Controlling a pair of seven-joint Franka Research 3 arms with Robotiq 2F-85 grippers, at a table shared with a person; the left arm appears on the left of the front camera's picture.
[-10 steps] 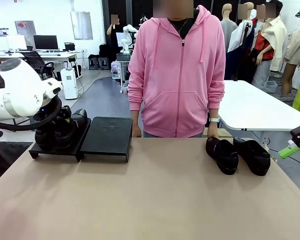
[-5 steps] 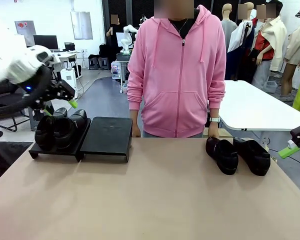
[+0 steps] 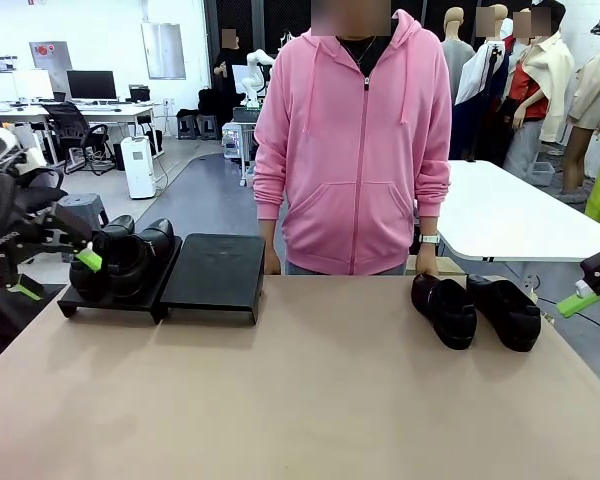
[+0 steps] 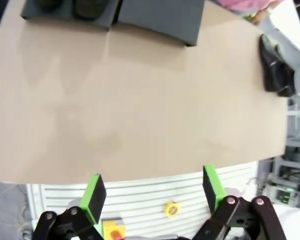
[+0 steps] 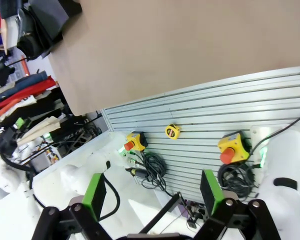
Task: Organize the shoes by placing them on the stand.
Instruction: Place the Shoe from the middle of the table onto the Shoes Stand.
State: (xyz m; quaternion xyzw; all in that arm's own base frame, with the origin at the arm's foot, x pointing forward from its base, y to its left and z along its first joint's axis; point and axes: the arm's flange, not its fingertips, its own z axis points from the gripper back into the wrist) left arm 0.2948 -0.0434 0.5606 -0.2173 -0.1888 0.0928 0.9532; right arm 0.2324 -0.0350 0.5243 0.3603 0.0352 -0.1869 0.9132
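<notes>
**Left gripper** (image 3: 57, 276): jaws wide, nothing between the pads. It hangs off the left end of the table (image 3: 300, 400), just beside the loaded end of the stand (image 3: 212, 275).

**Right gripper** (image 5: 150, 194): jaws wide, empty. It is held off the table's right end.

**Stowed shoes** (image 3: 120, 258): two, on the platform next to the left gripper. The platform beyond them, farther from that gripper, is bare.

**Loose shoes** (image 3: 448, 312): two, side by side on the tabletop.
- From the right gripper they lie near, toward the table's middle.
- From the left gripper they lie well apart, with the whole stand and most of the tabletop between.

**Long axis of the loose shoes:** heels toward the person (image 3: 352, 150), toes toward the robot's side and turned slightly toward the right gripper. A reach from that end would meet the outer shoe broadside.

**Judgement:** your right arm is the nearer one, so the next pick looks like its job, with the outer shoe first.
- Set the jaws across the shoe's width, not along its length.
- The bare platform lies past the second shoe, far across the table, so expect a long carry.

**Caution:** the person's hand (image 3: 425, 262) sits close behind the inner shoe's heel.
</notes>
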